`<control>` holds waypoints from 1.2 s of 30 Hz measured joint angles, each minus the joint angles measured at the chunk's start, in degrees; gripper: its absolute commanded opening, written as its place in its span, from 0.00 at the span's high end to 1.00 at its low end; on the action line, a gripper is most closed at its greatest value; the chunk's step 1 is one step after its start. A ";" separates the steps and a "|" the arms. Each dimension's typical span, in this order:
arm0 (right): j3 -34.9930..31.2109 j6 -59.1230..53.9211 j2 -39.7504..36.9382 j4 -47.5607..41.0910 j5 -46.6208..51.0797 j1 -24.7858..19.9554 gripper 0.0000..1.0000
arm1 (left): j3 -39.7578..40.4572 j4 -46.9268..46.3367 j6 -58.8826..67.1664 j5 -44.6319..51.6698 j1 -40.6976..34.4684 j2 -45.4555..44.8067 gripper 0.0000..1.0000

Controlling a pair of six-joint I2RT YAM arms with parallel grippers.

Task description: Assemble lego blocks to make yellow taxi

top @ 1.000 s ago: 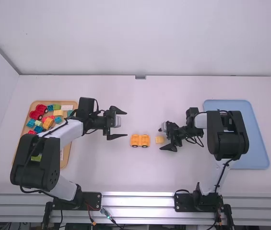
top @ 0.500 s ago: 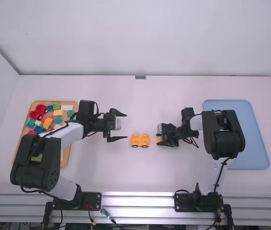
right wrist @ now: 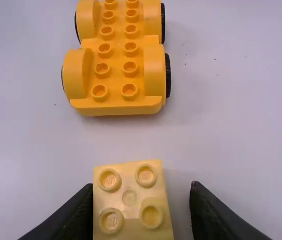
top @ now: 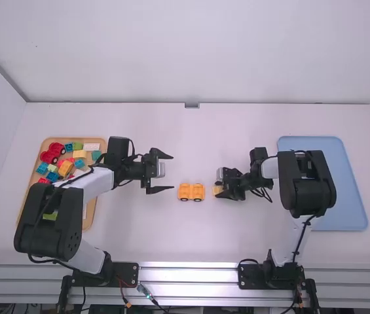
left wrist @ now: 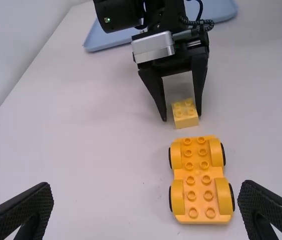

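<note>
Yellow block [right wrist: 129,198], four-studded in wrist views

Orange wheeled base [left wrist: 198,182], yellow block [left wrist: 185,113] between right gripper's [left wrist: 183,118] fingers

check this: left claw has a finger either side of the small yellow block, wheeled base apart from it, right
No, it is the right claw that has a finger either side of the small yellow block, as the right wrist view shows; the wheeled base is indeed apart from it.
</note>
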 measured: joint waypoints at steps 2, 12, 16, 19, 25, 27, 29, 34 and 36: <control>-0.50 -0.52 0.00 0.35 -0.44 -0.13 0.51 | 0.00 0.07 0.00 0.02 0.00 0.00 0.01; -3.50 1.75 0.00 7.13 -2.60 -0.13 0.55 | -0.02 0.13 0.00 0.02 -0.68 -0.02 0.01; -3.56 1.95 0.00 7.17 -2.73 -0.59 0.56 | -0.02 0.20 0.00 0.00 -0.68 -0.02 0.01; -3.56 1.90 0.00 7.15 -2.75 -1.68 0.56 | 0.00 0.20 0.00 0.02 -0.68 0.00 0.01; -4.00 1.44 0.00 6.99 -3.34 -3.69 0.57 | -0.02 0.20 0.00 0.02 -0.70 0.00 0.01; -4.22 0.79 -0.02 6.82 -3.61 -4.04 0.59 | 0.00 0.20 0.00 0.04 -0.68 -0.02 0.01; -4.48 0.63 0.00 7.13 -3.82 -4.31 0.59 | 0.00 0.20 0.00 0.44 -0.70 -0.02 0.01; -5.18 -0.68 0.00 7.13 -4.50 -4.44 0.62 | 0.00 0.20 0.00 1.36 -0.68 0.00 0.01; -5.22 -0.81 -0.02 6.93 -4.66 -4.44 0.69 | 0.00 0.20 0.00 1.38 -0.68 -0.02 0.01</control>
